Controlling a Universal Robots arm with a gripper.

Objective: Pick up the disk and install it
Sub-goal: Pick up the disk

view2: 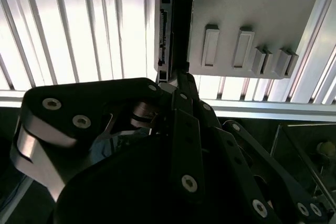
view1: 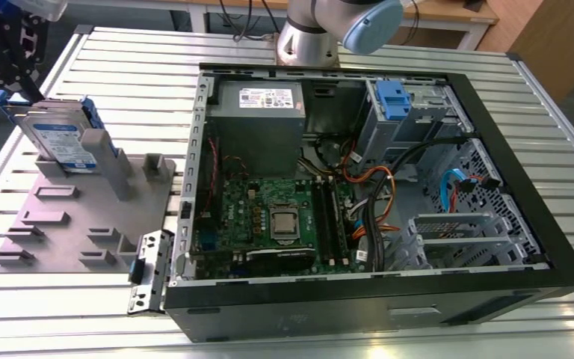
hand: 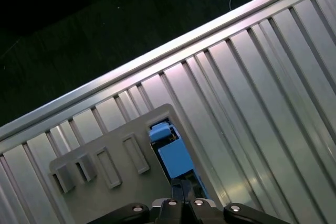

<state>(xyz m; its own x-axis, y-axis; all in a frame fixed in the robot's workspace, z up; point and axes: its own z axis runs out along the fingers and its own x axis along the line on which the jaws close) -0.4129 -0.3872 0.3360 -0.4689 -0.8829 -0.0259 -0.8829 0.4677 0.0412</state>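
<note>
At the exterior view's left, the pincer (view1: 24, 84) is hovering over the slatted metal bench (view1: 117, 67), and the disk (view1: 63, 142) is standing directly beneath it. You cannot tell whether the pincer is gripping the disk or only sitting at its end.

The disk is standing on edge in a grey fixture plate (view1: 68, 224). Its long axis is standing upright, rising from the plate. It is showing you its flat silver face with the white-and-blue label, whose print cannot be made out. Blue rails are framing that face.

In both wrist views you are looking down on the disk's thin edge (view2: 176, 30) (hand: 173, 158). A blue tab is capping the end away from the pincer (view2: 178, 74) (hand: 178, 204), and the fixture plate (view2: 236, 14) (hand: 105, 145) is lying beside it.

Well away from the pincer, toward the exterior view's right, the open computer case (view1: 526, 224) is lying on its side. Its power supply (view1: 259, 120) is wearing a white label that cannot be read. Beyond that, farther from the pincer, a blue bracket (view1: 392, 101) is sitting in the drive cage.
</note>
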